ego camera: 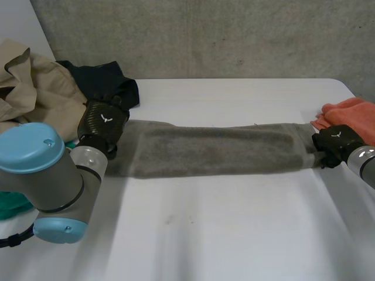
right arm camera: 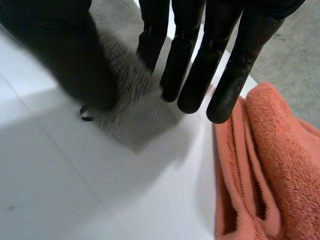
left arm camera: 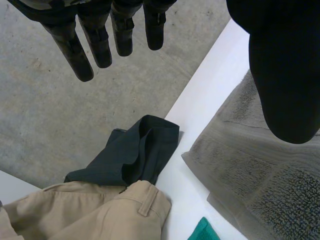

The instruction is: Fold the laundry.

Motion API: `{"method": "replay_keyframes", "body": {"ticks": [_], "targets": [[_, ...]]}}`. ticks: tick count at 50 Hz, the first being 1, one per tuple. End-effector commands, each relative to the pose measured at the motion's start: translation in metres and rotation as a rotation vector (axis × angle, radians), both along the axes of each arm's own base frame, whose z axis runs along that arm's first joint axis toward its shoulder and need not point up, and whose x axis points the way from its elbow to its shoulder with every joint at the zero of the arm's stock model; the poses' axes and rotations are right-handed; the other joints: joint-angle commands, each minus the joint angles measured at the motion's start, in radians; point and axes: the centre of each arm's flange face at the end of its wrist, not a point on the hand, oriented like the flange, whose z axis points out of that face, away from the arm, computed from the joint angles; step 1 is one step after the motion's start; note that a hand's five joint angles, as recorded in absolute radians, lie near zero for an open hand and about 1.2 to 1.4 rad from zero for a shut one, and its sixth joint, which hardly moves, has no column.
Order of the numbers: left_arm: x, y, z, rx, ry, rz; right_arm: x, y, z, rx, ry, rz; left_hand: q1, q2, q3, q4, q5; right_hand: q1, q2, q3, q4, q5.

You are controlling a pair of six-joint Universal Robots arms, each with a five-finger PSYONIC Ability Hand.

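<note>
I see the grey towel [ego camera: 211, 149] stretched across the counter [ego camera: 234, 234], 9 to 3 o'clock. My left hand [ego camera: 104, 120] hovers over its 9 o'clock end, fingers straight, released. My right hand [ego camera: 335, 139] sits at the 3 o'clock end, released too, orange towel [ego camera: 351, 114] beside it.

Table [ego camera: 234, 234] front open — clothes pile [ego camera: 35, 88] crowds L side, orange towel [ego camera: 351, 114] hems R edge.

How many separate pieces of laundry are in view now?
5: a long grey terry towel stretched across the white table's middle; an orange terry towel at its right end; beige trousers, a dark navy garment and a teal cloth heaped at the left. More may be hidden.
</note>
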Motion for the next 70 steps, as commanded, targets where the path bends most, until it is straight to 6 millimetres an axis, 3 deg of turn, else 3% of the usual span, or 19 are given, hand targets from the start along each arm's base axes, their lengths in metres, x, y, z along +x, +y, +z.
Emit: {"method": "replay_keyframes", "body": {"ticks": [1,6,12,17,21,29,30,34,38,44,48,49,50,52,53,56,59,62,70], "targets": [[0.001,0.002,0.007,-0.015,0.005,0.003,-0.015,0.0,0.013,-0.03,0.031,-0.063,-0.015,-0.033,-0.038,-0.03,-0.048,0.461,0.287,0.305,0.304,0.333],[0.004,0.007,0.015,-0.03,0.013,0.003,-0.046,0.004,0.034,-0.064,0.086,-0.167,-0.015,-0.033,-0.038,-0.03,-0.048,0.461,0.287,0.305,0.304,0.333],[0.011,0.013,0.024,-0.045,0.021,0.012,-0.107,-0.001,0.054,-0.118,0.255,-0.31,-0.015,-0.033,-0.038,-0.03,-0.048,0.461,0.287,0.305,0.304,0.333],[0.016,0.015,0.027,-0.049,0.023,0.023,-0.112,-0.006,0.09,-0.24,0.334,-0.301,-0.015,-0.033,-0.038,-0.03,-0.048,0.461,0.287,0.305,0.304,0.333],[0.02,0.014,0.03,-0.051,0.028,0.037,-0.077,-0.008,0.112,-0.322,0.298,-0.224,-0.015,-0.033,-0.038,-0.03,-0.048,0.461,0.287,0.305,0.304,0.333],[0.024,0.014,0.034,-0.052,0.049,0.046,0.068,0.021,0.126,-0.517,0.198,0.175,-0.015,-0.033,-0.038,-0.03,-0.048,0.461,0.287,0.305,0.304,0.333],[0.024,0.015,0.034,-0.05,0.052,0.047,0.099,0.034,0.122,-0.547,0.173,0.265,-0.015,-0.033,-0.038,-0.03,-0.048,0.461,0.287,0.305,0.304,0.333],[0.024,0.016,0.034,-0.048,0.053,0.044,0.171,0.078,0.106,-0.587,0.111,0.487,-0.015,-0.033,-0.038,-0.03,-0.048,0.461,0.287,0.305,0.304,0.333],[0.024,0.018,0.035,-0.048,0.053,0.041,0.223,0.127,0.074,-0.546,0.067,0.683,-0.015,-0.033,-0.038,-0.03,-0.048,0.461,0.287,0.305,0.304,0.333],[0.022,0.02,0.034,-0.045,0.054,0.034,0.256,0.175,0.015,-0.422,0.068,0.852,-0.015,-0.033,-0.038,-0.03,-0.048,0.461,0.287,0.305,0.304,0.333],[0.019,0.023,0.034,-0.044,0.054,0.023,0.259,0.185,-0.002,-0.373,0.075,0.877,-0.015,-0.033,-0.038,-0.03,-0.048,0.461,0.287,0.305,0.304,0.333],[0.017,0.023,0.033,-0.041,0.051,0.018,0.258,0.185,0.0,-0.368,0.065,0.872,-0.015,-0.033,-0.038,-0.03,-0.048,0.287,0.114,0.132,0.131,0.16],[0.015,0.024,0.034,-0.045,0.053,0.009,0.257,0.184,0.006,-0.372,0.049,0.857,-0.015,-0.033,-0.038,-0.03,-0.048,-0.261,-0.434,-0.416,-0.417,-0.388],[0.012,0.025,0.034,-0.048,0.055,0.0,0.257,0.184,0.016,-0.366,0.016,0.836,-0.015,-0.033,-0.038,-0.03,-0.048,-0.713,-0.886,-0.869,-0.87,-0.84],[0.009,0.027,0.036,-0.054,0.058,-0.009,0.254,0.182,0.03,-0.345,-0.043,0.795,-0.015,-0.033,-0.038,-0.03,-0.048,-0.761,-0.934,-0.917,-0.918,-0.888],[0.005,0.027,0.041,-0.073,0.066,-0.022,0.242,0.168,0.055,-0.311,-0.139,0.7,-0.015,-0.033,-0.038,-0.03,-0.048,-0.761,-0.934,-0.917,-0.918,-0.888],[-0.008,0.029,0.045,-0.09,0.078,-0.056,0.205,0.14,0.089,-0.22,-0.329,0.514,-0.015,-0.033,-0.038,-0.03,-0.048,-0.761,-0.934,-0.917,-0.918,-0.888],[-0.029,0.034,0.043,-0.086,0.094,-0.115,0.184,0.136,0.096,-0.118,-0.431,0.421,-0.011,-0.029,-0.035,-0.026,-0.044,-0.761,-0.934,-0.917,-0.918,-0.888],[-0.081,0.044,0.02,-0.022,0.157,-0.24,0.119,0.12,0.065,0.072,-0.393,0.19,-0.008,-0.026,-0.032,-0.023,-0.041,-0.761,-0.934,-0.917,-0.918,-0.888]]}}
